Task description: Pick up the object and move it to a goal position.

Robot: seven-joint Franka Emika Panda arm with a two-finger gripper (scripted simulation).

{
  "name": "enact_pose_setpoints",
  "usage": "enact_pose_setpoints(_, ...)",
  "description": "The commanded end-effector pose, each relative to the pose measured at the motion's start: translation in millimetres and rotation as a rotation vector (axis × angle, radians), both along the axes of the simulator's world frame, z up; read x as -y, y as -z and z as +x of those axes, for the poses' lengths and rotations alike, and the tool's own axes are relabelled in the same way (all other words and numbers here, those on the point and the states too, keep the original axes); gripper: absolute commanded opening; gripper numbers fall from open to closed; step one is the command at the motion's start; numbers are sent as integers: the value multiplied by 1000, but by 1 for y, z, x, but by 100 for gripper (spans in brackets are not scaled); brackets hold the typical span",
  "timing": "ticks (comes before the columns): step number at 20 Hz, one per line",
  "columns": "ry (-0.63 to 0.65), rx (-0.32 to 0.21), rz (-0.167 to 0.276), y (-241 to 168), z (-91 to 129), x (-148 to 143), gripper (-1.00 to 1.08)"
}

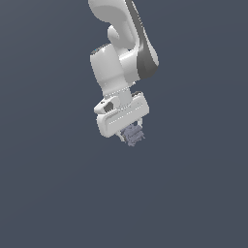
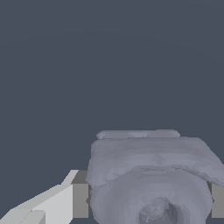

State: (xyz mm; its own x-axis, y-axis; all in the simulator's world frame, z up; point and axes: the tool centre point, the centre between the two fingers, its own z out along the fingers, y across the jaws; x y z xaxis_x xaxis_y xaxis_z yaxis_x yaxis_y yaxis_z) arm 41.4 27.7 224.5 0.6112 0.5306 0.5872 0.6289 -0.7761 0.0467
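the object (image 1: 132, 134) sits clamped between your claw's (image 1: 131, 136) fingers (image 2: 79, 200), pads pressing both its sides; it hangs beneath the white arm (image 1: 121, 58), against plain grey-blue background.

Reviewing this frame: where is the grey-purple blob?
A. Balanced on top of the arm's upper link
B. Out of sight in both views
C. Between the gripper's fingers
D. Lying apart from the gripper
C. The blob sits just under the white gripper, and the wrist view shows it filling the gap between the fingers.
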Motion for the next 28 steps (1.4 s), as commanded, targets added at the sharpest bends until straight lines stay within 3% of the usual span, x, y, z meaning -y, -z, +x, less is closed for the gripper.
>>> enact_pose_setpoints(1,-18,32,16,-12,5,5,-100)
enact_pose_setpoints(12,-111,193,97,-72,26,34,-100)
enact_pose_setpoints(28,-305,520,266,-192,49,104,-100)
